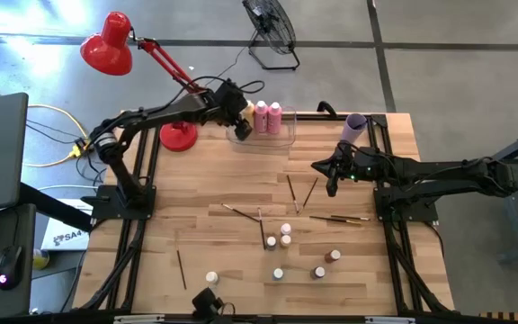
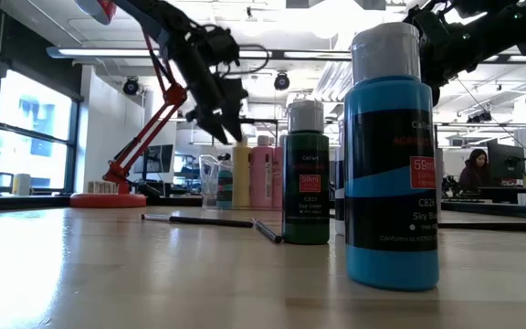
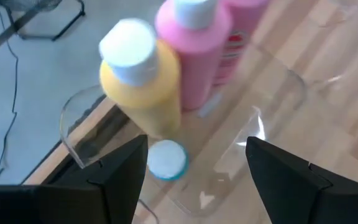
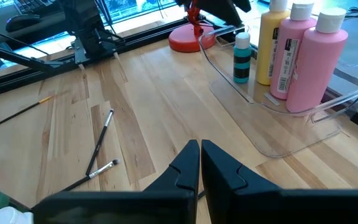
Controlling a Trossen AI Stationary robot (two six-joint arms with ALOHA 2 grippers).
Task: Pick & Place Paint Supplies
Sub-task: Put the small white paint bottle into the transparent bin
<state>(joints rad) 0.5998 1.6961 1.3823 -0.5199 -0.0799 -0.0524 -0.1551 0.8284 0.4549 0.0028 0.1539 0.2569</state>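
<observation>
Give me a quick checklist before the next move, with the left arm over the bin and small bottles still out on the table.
1. Left tool open: ok, fingers wide apart above the bin.
2. Left tool empty: ok, nothing sits between its fingers.
3. Teal bottle inside the bin: ok, upright beside the yellow bottle and the pink bottles.
4. Right tool shut and empty: ok, fingers together, holding nothing.
5. Right arm away from the bin: ok, its tool hovers over bare table to the side.
6. Supplies left to move: not ok, small bottles and brushes remain on the table.
</observation>
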